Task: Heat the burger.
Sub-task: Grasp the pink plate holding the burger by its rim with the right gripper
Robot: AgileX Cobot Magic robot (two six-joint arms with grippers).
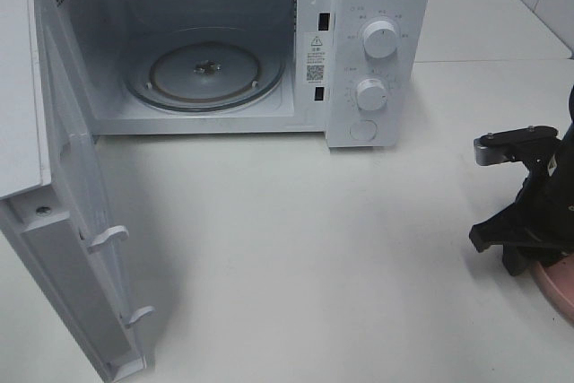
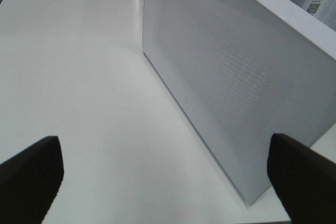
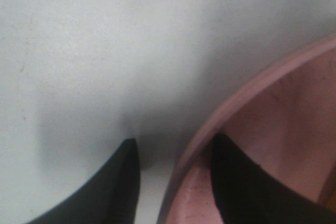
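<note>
The burger is out of view but for an edge at the lower right of the right wrist view. A pink plate (image 1: 558,286) shows partly at the right edge of the table, and its rim (image 3: 247,95) fills the right wrist view. My right gripper (image 1: 523,256) is down at that rim, open. One finger (image 3: 113,192) is outside over the table and the other (image 3: 244,187) is inside the plate. A small gap remains between the outer finger and the rim. My left gripper (image 2: 165,179) is wide open and empty, beside the microwave door's outer face (image 2: 231,77).
The white microwave (image 1: 377,42) stands at the back with its door (image 1: 72,221) swung fully open to the left. Its glass turntable (image 1: 204,73) is bare. White table (image 1: 305,248) lies in front of it.
</note>
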